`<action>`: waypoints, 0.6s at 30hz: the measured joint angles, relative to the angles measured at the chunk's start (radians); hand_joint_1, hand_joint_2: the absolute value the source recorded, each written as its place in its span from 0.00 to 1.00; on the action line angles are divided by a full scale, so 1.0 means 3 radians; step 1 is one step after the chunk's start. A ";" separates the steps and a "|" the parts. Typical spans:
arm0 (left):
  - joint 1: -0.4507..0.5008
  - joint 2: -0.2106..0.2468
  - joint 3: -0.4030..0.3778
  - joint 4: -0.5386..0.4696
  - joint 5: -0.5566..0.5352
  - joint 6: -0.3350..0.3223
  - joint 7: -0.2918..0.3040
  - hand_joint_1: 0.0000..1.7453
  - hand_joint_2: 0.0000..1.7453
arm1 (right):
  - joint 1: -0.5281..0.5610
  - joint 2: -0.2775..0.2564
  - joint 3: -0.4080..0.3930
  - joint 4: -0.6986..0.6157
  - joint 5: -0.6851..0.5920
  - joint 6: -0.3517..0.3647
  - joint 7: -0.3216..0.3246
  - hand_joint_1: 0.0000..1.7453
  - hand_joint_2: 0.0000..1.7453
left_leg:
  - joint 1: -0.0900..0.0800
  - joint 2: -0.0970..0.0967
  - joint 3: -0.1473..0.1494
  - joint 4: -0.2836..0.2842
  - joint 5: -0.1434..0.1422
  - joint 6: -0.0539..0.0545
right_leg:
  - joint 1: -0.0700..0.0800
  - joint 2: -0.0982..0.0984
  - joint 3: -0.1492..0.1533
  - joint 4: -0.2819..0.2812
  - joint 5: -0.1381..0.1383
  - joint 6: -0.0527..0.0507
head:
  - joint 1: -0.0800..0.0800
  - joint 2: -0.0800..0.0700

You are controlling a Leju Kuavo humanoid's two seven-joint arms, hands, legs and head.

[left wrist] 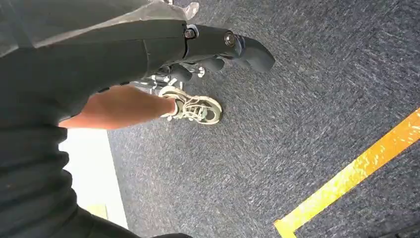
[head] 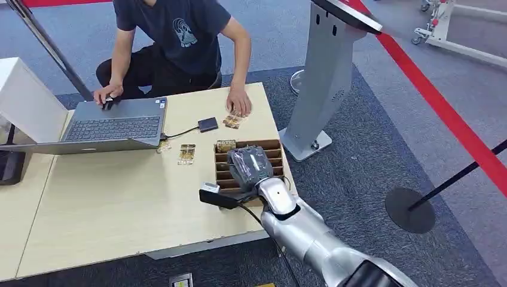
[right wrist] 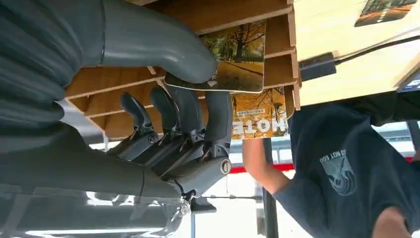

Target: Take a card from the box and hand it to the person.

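A wooden slotted box (head: 221, 168) stands at the table's near right edge. My right hand (head: 250, 166) reaches level over it. In the right wrist view the thumb (right wrist: 163, 47) and the dark fingers (right wrist: 190, 109) pinch a card (right wrist: 240, 54) printed with autumn trees, which still stands between the box's slats (right wrist: 223, 12). A second card (right wrist: 260, 116) sits in the slot behind it. The person (head: 179, 36) sits across the table, one hand (head: 239, 103) resting on loose cards. My left hand (left wrist: 218, 44) hangs over the carpet, its fingers apart and holding nothing.
An open laptop (head: 113, 127) and a small black device (head: 207, 124) lie on the table, with loose cards (head: 186, 153) between them and the box. A grey kiosk stand (head: 323, 78) rises right of the table. A stanchion base (head: 409, 209) stands further right.
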 joint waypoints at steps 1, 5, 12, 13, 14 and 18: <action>0.0001 0.0000 0.0000 0.0000 0.0001 0.0003 0.0000 0.00 1.00 | -0.0003 -0.0005 -0.0015 -0.0029 -0.0041 0.0023 -0.0011 0.82 1.00 | 0.0000 0.0000 0.0000 0.0000 0.0000 0.0000 | 0.0000 0.0000 0.0000 0.0000 0.0000 0.0000 | 0.0000 0.0000; 0.0002 0.0001 0.0000 0.0000 0.0004 0.0005 -0.0004 0.00 1.00 | -0.0078 -0.0047 -0.0103 -0.0263 -0.0218 0.0174 -0.0024 0.82 1.00 | 0.0000 0.0000 0.0000 0.0000 0.0000 0.0000 | 0.0000 0.0000 0.0000 0.0000 0.0001 -0.0001 | 0.0000 0.0000; 0.0015 0.0001 0.0000 0.0001 0.0029 0.0005 -0.0009 0.00 1.00 | -0.0339 -0.0216 -0.0295 -0.0969 -0.0364 0.0481 0.0050 0.82 1.00 | -0.0001 0.0001 0.0001 0.0002 0.0001 0.0001 | 0.0000 0.0000 0.0000 0.0000 0.0002 -0.0001 | 0.0000 0.0000; 0.0015 0.0001 0.0000 0.0001 0.0034 0.0006 -0.0018 0.00 1.00 | -0.0370 -0.0234 -0.0317 -0.1052 -0.0377 0.0502 0.0056 0.82 1.00 | -0.0001 0.0000 0.0001 0.0002 0.0001 0.0001 | 0.0000 0.0000 0.0000 0.0000 0.0002 0.0000 | 0.0001 0.0000; 0.0017 0.0003 0.0000 0.0001 0.0034 0.0006 -0.0031 0.00 1.00 | -0.0407 -0.0254 -0.0333 -0.1130 -0.0396 0.0532 0.0070 0.82 1.00 | -0.0001 0.0000 0.0000 0.0002 0.0001 0.0001 | -0.0001 0.0000 0.0000 0.0000 0.0002 0.0000 | 0.0001 0.0000; 0.0017 0.0001 0.0000 0.0001 0.0033 0.0006 -0.0058 0.00 1.00 | -0.0542 -0.0315 -0.0422 -0.1469 -0.0555 0.0577 0.0040 0.82 1.00 | -0.0001 0.0001 0.0001 0.0002 0.0001 0.0001 | 0.0000 0.0000 0.0000 0.0000 0.0002 -0.0001 | 0.0001 0.0000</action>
